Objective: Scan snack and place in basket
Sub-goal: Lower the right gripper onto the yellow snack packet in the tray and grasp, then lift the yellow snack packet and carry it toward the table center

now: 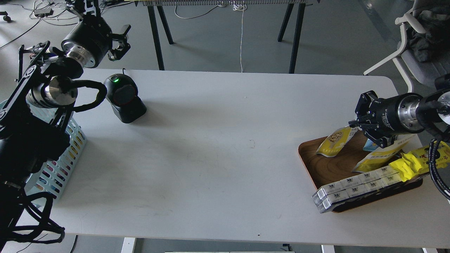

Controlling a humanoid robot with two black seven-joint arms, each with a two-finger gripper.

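- The right hand (362,121) is seen at the tray end of the surface (225,147), its fingers closed on the top edge of the snack (335,141).
- The snack is held at its upper corner, just below and to the left of the right hand; its lower end appears to rest on, or sit barely above, the brown wooden tray (325,165). Which of the two cannot be told.
- The grasp is judged to be made, while the lift is at most just begun.
- Beneath and to the right of the right hand, other packets are left on the tray: a larger yellow-and-white pouch (378,158), a bright yellow packet (413,161) and a row of white boxes (351,189).
- The scanner (124,98), with a green light lit on top, is placed well apart from the right hand, far across the surface and just beside the left arm.
- The left hand (119,42) is held raised beyond the far edge of the surface, above the scanner, with its fingers apart and nothing between them.
- The basket (59,168) is found below the left arm, at the surface's left edge, partly hidden.
- Scanning is not yet done, and placing in the basket is also left; most of the task is judged to remain.
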